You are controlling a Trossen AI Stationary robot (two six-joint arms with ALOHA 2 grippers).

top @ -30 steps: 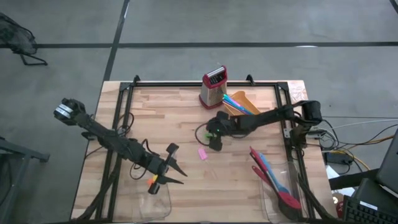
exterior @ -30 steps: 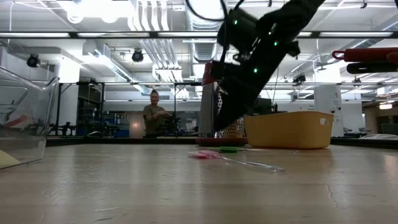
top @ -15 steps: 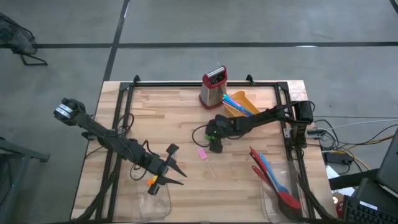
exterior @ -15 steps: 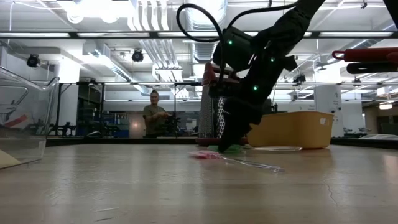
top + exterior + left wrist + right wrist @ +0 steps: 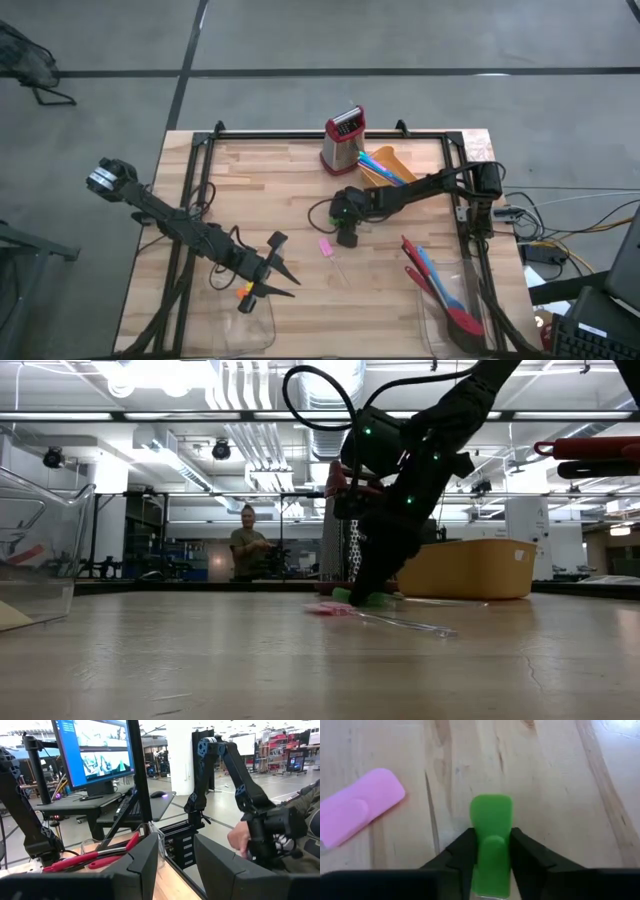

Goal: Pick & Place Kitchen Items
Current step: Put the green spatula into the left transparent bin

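A small green spatula-shaped piece lies on the wooden table near its middle, with my right gripper shut on it; in the low view the green piece shows at the fingertips. A pink piece with a clear handle lies flat just beside it, also seen as the pink piece from above. My left gripper hovers open and holding nothing over the near left part of the table, above a clear tray. My right gripper pinches the green piece's narrow neck between its two fingers, one finger on each long side. The fingers slant down from above and from the table's right, lying along the piece. Its broad end sticks out past the fingertips and rests on the table.
A red grater and a yellow bin with blue utensils stand at the far edge. A clear tray with red and blue spatulas sits near right. A metal frame borders the table. A person stands far behind.
My right gripper has come down from above the table onto the green piece and tipped steeper, fingertips now at the tabletop. The green and pink pieces have stayed where they were.
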